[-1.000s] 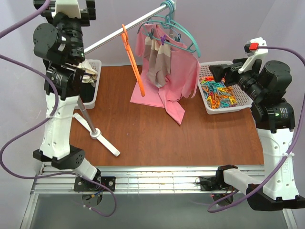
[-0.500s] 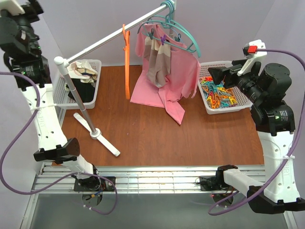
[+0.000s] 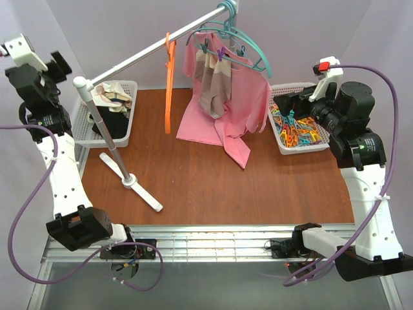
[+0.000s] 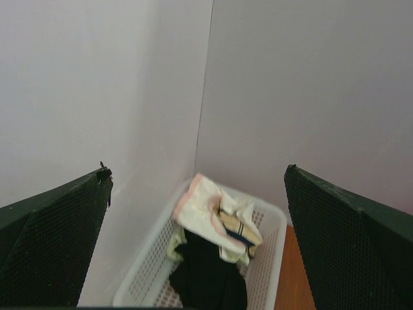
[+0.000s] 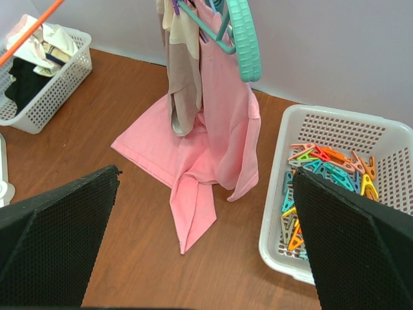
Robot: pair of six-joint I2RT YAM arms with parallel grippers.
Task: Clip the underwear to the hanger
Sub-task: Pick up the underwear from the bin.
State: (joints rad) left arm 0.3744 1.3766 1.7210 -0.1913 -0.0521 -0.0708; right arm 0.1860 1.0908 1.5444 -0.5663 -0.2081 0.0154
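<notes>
The black underwear (image 4: pixel 208 279) lies in the white basket (image 4: pixel 274 221) at the left corner, well apart from the orange hanger (image 3: pixel 168 84) on the rail (image 3: pixel 142 51). The left gripper (image 4: pixel 195 173), wide and empty above it, should drop onto black cloth only, not the pale garments (image 4: pixel 213 213). Since a second ago that arm has pulled back and the hanger now hangs straight; the right gripper (image 5: pixel 206 173) gapes empty too

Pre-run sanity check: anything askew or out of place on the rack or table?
The pink shirt hangs bunched and lopsided from a teal hanger, its lower end trailing onto the table. Nothing looks spilled or damaged.
</notes>
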